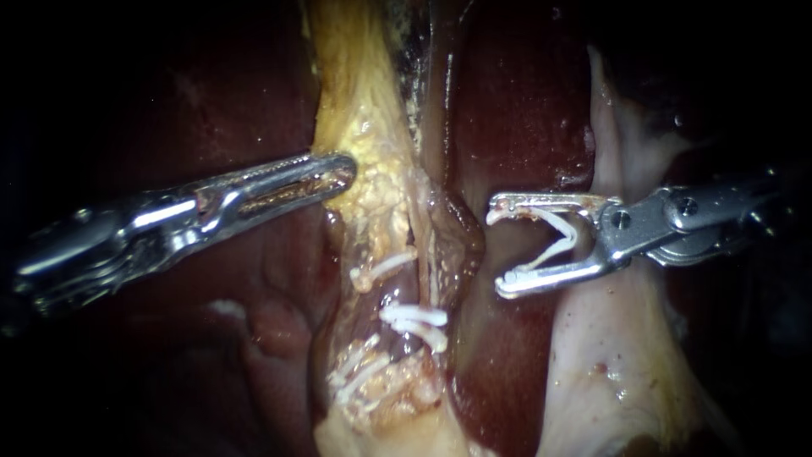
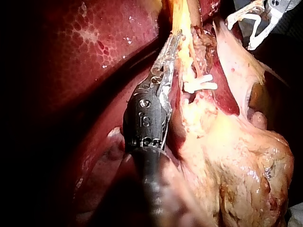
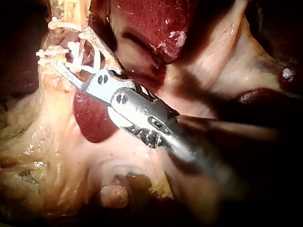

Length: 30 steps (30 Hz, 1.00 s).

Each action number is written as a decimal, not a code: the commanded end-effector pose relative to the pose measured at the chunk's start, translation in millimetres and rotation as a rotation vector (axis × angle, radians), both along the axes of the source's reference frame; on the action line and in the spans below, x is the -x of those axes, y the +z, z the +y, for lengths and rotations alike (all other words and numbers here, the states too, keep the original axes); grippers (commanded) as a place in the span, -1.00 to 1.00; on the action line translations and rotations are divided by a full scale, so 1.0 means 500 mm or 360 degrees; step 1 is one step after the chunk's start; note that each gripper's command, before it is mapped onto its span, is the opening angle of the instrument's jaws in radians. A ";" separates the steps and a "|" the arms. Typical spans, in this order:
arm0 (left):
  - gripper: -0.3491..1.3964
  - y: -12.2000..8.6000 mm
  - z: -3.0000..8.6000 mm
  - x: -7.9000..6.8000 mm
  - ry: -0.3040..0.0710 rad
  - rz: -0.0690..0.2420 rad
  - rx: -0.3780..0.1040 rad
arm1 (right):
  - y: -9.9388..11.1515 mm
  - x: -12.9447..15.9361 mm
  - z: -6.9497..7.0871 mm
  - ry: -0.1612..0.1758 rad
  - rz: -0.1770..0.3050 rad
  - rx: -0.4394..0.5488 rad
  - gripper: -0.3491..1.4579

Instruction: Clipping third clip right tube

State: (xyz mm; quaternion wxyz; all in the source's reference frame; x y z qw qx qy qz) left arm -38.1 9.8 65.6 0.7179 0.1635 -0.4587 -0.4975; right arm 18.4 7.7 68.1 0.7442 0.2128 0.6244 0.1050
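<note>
One open clip (image 1: 565, 230), mouth leftward

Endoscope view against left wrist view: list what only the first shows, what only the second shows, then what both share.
Only the endoscope view: the lower clips bunched on the yellow strand. Only the left wrist view: pale mottling on the liver and a bulky yellowish mass. Both: the left instrument against that strand, the pair of white clips near it, and the right instrument, its jaws holding an open clip.
</note>
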 end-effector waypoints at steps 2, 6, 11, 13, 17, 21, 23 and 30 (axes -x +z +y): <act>-1.00 -0.0004 -0.0001 -0.0005 0.0002 -0.0002 -0.0001 | 0.0002 0.0000 -0.0002 -0.0004 0.0003 0.0001 0.05; -1.00 -0.0027 0.0007 -0.0038 0.0002 0.0000 -0.0007 | 0.0017 -0.0009 -0.0017 -0.0004 -0.0009 -0.0131 0.05; -1.00 -0.0069 0.0030 -0.0092 -0.0034 0.0011 -0.0005 | 0.0056 -0.0037 -0.0038 -0.0005 -0.0023 -0.0256 0.05; -1.00 -0.0087 0.0033 -0.0114 -0.0048 0.0009 -0.0001 | 0.0078 -0.0053 -0.0047 -0.0008 -0.0038 -0.0293 0.05; -1.00 -0.0115 0.0023 -0.0145 -0.0062 0.0011 0.0003 | 0.0122 -0.0078 -0.0056 -0.0017 -0.0062 -0.0380 0.05; -1.00 -0.0136 0.0012 -0.0153 -0.0069 0.0011 0.0004 | 0.0160 -0.0107 -0.0062 -0.0034 -0.0090 -0.0442 0.05; -1.00 -0.0144 0.0009 -0.0151 -0.0074 0.0009 0.0005 | 0.0176 -0.0124 -0.0063 -0.0039 -0.0096 -0.0464 0.05; -1.00 -0.0169 0.0003 -0.0148 -0.0088 0.0003 0.0007 | 0.0220 -0.0184 -0.0063 -0.0046 -0.0168 -0.0499 0.04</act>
